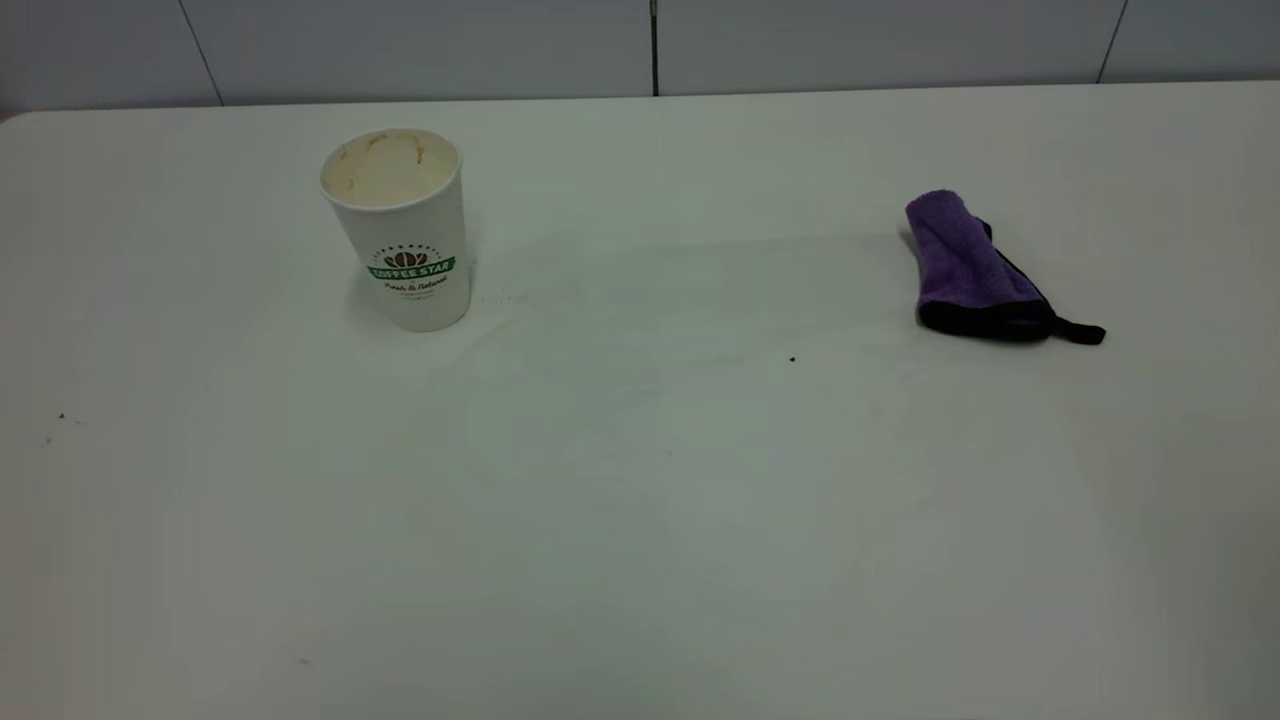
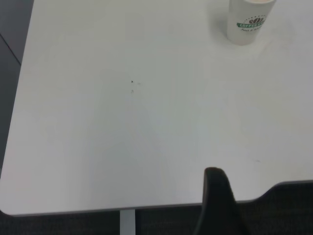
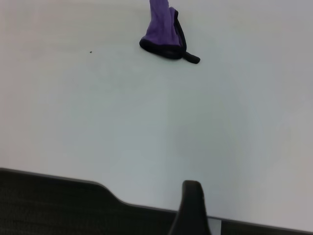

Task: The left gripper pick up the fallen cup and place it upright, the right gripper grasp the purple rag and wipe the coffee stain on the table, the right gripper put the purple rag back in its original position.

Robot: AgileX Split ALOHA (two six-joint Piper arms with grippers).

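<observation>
Both pincers sit back off the counter [image 1: 640, 560]; I cannot tell their spread. Little can fail: cup [image 1: 400, 225] upright, purple rag [image 1: 968, 268] laid down, only specks left.

wide open white table [image 1: 640, 520], bare across the middle and the whole near half. only two obstacles standing: the cup [image 1: 398, 228] upright far ahead of the left gripper [image 2: 215, 205], the purple rag [image 1: 968, 268] folded far ahead of the right gripper [image 3: 190, 208]. broad clear lane between cup and rag, nothing but a tiny dark speck [image 1: 792, 359] lying flat in it. both grippers back at the near table edge, well apart from everything. plenty of free surface round cup and rag on every side, back wall beyond the far edge.
</observation>
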